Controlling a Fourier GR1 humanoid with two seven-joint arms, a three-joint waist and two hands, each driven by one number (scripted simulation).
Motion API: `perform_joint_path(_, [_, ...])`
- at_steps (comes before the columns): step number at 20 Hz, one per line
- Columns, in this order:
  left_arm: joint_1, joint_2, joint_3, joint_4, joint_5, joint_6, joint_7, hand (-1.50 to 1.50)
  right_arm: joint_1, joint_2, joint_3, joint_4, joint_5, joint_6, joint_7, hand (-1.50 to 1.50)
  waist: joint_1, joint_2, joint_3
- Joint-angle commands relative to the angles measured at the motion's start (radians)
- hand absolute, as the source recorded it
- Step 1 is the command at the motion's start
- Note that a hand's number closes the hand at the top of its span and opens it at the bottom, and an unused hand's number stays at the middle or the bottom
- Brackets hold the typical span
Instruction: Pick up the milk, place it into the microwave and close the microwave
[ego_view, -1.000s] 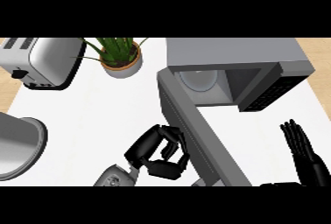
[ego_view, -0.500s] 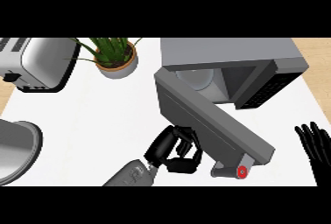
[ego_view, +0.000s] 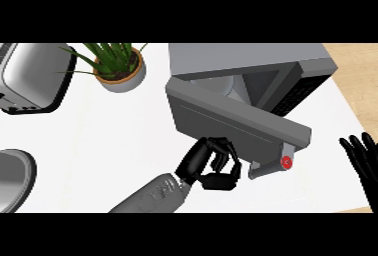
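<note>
Head view: left hand (ego_view: 210, 165) curled against microwave door (ego_view: 236, 127).

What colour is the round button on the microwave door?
Red, with a light mark at its centre: the button on the grey door, head view.

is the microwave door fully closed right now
No, the microwave door stands swung partly out from the body, with the left hand at its outer face.
</note>
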Motion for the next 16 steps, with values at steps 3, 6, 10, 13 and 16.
perform_joint_path(3, [-0.081,-0.007,-0.024,-0.020,0.152,0.089,-0.055,1.50,-0.023,-0.046,0.004,-0.051,-0.059,0.048,0.060,-1.50,-0.034,0.009,-0.001])
perform_joint_path(6, [-0.115,-0.007,-0.002,-0.015,0.203,0.171,-0.058,1.50,-0.013,-0.064,0.002,-0.096,-0.068,0.054,0.082,-1.50,-0.063,0.008,-0.001])
perform_joint_path(10, [-0.163,-0.008,0.032,-0.002,0.280,0.262,-0.060,1.50,-0.057,-0.100,-0.023,-0.087,-0.077,0.057,0.099,-1.50,-0.070,0.018,0.000])
perform_joint_path(13, [-0.209,-0.008,0.047,0.030,0.317,0.308,-0.062,1.50,-0.069,-0.124,-0.053,-0.122,-0.106,0.051,0.121,-1.50,-0.096,0.017,-0.001])
perform_joint_path(16, [-0.253,-0.008,0.040,0.059,0.354,0.333,-0.055,-1.50,-0.109,-0.135,-0.065,-0.091,-0.126,0.049,0.131,-1.50,-0.100,0.029,0.002])
